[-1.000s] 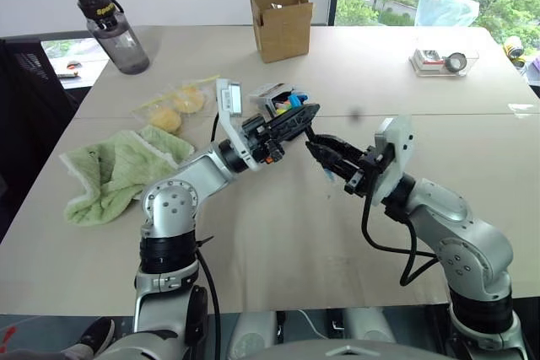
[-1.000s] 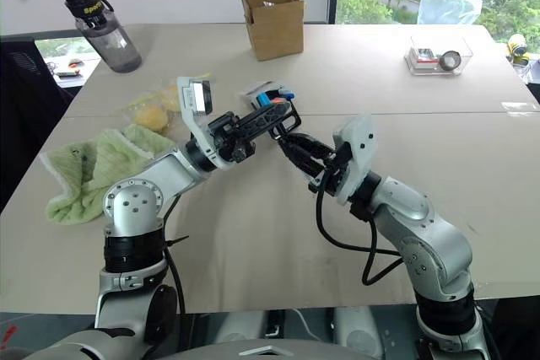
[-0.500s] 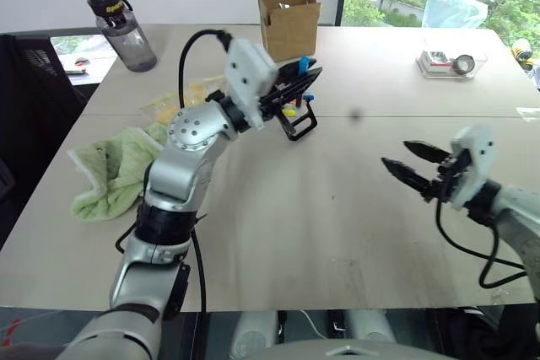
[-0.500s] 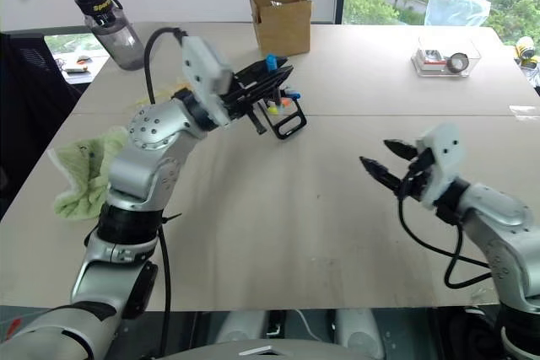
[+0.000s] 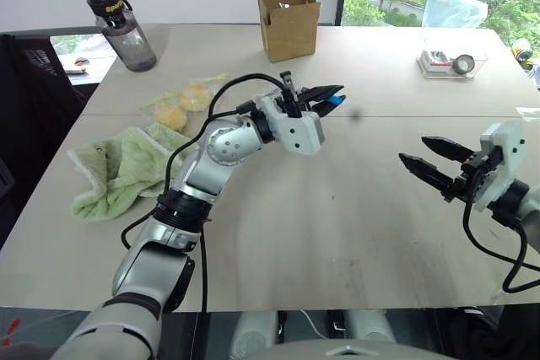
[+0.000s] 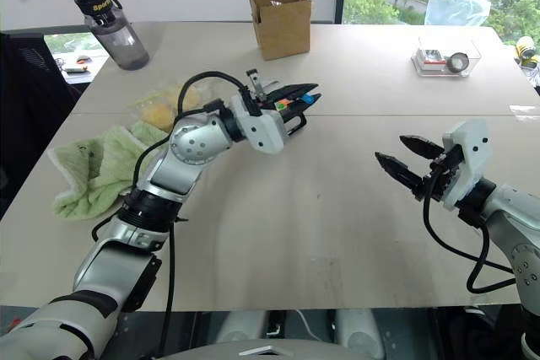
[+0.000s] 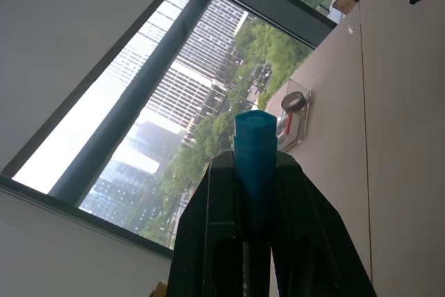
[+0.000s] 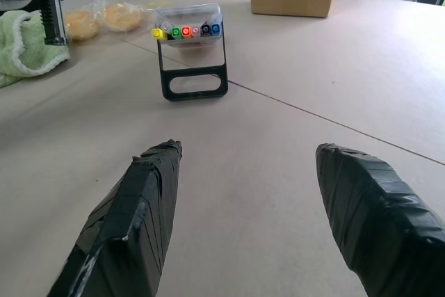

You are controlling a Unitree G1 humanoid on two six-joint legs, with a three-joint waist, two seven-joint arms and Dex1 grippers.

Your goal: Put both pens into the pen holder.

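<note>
Left gripper (image 5: 325, 95) is raised over the middle of the table (image 5: 278, 233), reaching toward the far right. Its fingers are clamped together on a pen (image 7: 254, 154); I see the bright blue cap poking out past the fingertips in the left wrist view and at the gripper's tip from the head camera.

Right gripper (image 5: 432, 160) hangs over the right side of the table, well apart from the left, pointing left. Its two black fingers (image 8: 135, 206) stand wide apart with nothing between them.

The pen holder (image 8: 191, 53) stands on the table just under and beyond the left gripper; in the right wrist view I make out a black frame with a looped base and a row of coloured marker ends in clear wrap. I cannot pick out the second pen with confidence.

Elsewhere: a brown cardboard box (image 5: 288, 23) at the far middle, a dark water bottle (image 5: 120, 27) far left, a green cloth (image 5: 118, 170) left, a bag of yellow items (image 5: 181, 100) beyond it, and a clear container (image 5: 447, 61) far right.
</note>
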